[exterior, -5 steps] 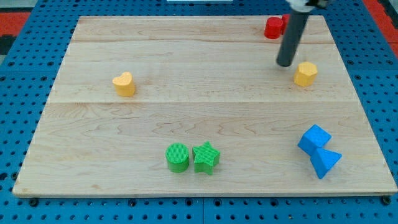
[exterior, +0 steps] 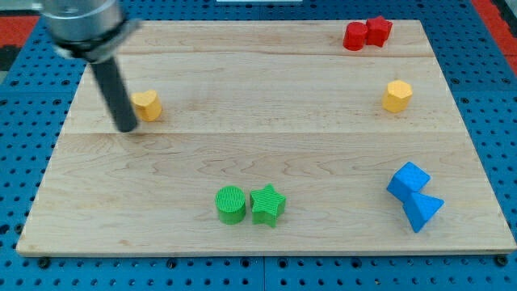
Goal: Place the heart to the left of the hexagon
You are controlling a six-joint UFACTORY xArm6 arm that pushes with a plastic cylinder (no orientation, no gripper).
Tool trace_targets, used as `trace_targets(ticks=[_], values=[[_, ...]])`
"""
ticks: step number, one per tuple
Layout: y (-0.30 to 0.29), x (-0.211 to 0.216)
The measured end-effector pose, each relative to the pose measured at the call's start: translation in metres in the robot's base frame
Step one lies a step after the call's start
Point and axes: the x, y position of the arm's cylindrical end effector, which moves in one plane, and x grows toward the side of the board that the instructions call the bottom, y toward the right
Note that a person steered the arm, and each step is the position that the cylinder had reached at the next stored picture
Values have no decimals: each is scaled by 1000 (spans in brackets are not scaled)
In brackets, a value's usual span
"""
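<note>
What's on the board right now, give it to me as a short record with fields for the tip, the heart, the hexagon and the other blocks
tip: my tip is at the view's left, right beside the yellow heart's left side; contact cannot be told
heart: yellow heart, upper left
hexagon: yellow hexagon, upper right, far from the heart
red blocks: two together at the top right
green blocks: green cylinder and green star side by side at bottom centre
blue blocks: two together at bottom right
</note>
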Motion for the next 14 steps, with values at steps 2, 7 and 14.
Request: trace_targets(ticks=[2, 7, 14], values=[[19, -39], [161, 11], [315, -57]])
